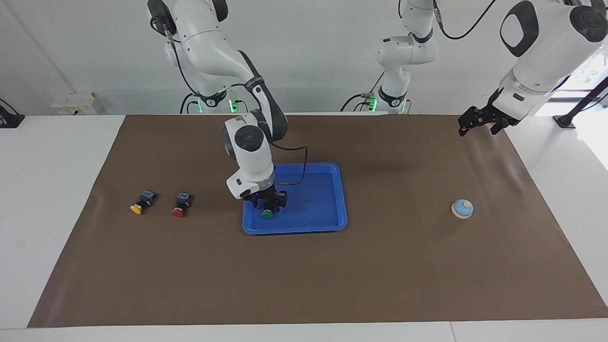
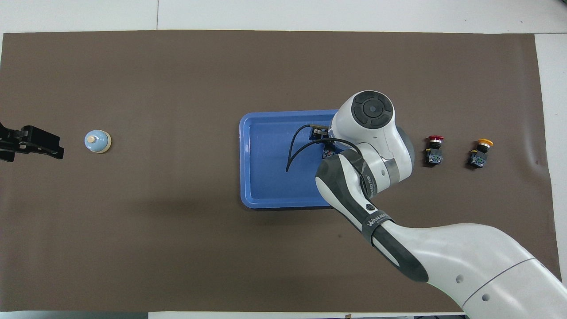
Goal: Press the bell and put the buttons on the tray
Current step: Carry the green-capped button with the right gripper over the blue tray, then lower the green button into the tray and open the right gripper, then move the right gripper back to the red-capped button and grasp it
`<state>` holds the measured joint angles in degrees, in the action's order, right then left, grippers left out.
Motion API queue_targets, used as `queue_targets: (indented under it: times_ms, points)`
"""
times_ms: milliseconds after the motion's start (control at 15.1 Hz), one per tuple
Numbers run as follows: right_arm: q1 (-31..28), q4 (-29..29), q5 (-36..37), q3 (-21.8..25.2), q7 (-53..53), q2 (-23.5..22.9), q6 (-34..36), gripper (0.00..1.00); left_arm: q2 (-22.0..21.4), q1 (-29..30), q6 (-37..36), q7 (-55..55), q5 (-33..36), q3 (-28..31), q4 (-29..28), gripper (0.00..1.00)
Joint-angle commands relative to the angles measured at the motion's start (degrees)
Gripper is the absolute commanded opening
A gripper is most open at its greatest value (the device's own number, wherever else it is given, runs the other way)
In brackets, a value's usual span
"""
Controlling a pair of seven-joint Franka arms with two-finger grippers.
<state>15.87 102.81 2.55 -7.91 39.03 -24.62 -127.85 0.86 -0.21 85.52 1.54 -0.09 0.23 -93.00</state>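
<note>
Green button sits in the blue tray, at the end toward the right arm, seen from across the table. The right gripper is low over it with its fingers spread a little to either side of the black body, so I'd judge the button released, or very nearly. Its cap points away from the robots, long axis running near-to-far. Red button and yellow button lie on the brown mat beside the tray, toward the right arm's end, caps also pointing away from the robots; red is the closer one to the tray (likely next). The left gripper waits aloft, fingers open, holding nothing, above the mat's edge; the bell stands upright farther out.

From overhead, the right arm's wrist hides the green button's cap; only its black body peeks out inside the tray. The red button and yellow button lie at an angle to each other. The bell sits well below and farther out than the left gripper.
</note>
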Motion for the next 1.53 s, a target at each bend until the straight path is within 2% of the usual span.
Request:
queue_targets:
  times_ms: [0, 133, 398, 531, 663, 929, 1061, 1260, 1459]
  points:
    - [-1.89, -7.85, 0.09, -0.53, 0.88, 1.06, 9.60, 1.00, -1.04, 0.21, 0.17, -0.57, -0.79, 0.03, -0.78, 1.00]
    - [-4.34, -10.86, 0.35, -0.18, -1.48, 2.28, 14.45, 1.00, -1.04, 0.21, 0.17, -0.57, -0.79, 0.03, -0.78, 1.00]
    - [-11.01, -10.17, 0.79, -0.09, -10.71, 4.75, 18.15, 1.00, -1.04, 0.21, 0.17, -0.57, -0.79, 0.03, -0.78, 1.00]
    - [-14.62, -8.42, 1.05, 0.08, -15.88, 5.10, 18.16, 1.00, -1.04, 0.21, 0.17, -0.57, -0.79, 0.03, -0.78, 1.00]
    - [-18.74, -4.04, 1.40, 0.00, -19.67, 6.77, 16.94, 1.00, -1.04, 0.21, 0.17, -0.57, -0.79, 0.03, -0.78, 1.00]
    - [-24.82, 8.17, 1.58, -0.09, -27.50, 10.02, 3.61, 1.00, -1.04, 0.21, 0.17, -0.57, -0.79, 0.03, -0.78, 1.00]
    - [-25.44, 14.41, 1.58, -0.09, -27.95, 11.43, -3.87, 1.00, -1.04, 0.21, 0.17, -0.57, -0.79, 0.03, -0.78, 1.00]
    - [-25.45, 20.31, 1.49, -0.09, -27.95, 12.40, -12.14, 1.00, -1.04, 0.21, 0.17, -0.57, -0.79, 0.03, -0.78, 1.00]
    - [-25.53, 24.98, 1.49, -0.09, -28.21, 13.36, -16.63, 1.00, -1.04, 0.21, 0.17, -0.57, -0.79, 0.03, -0.78, 1.00]
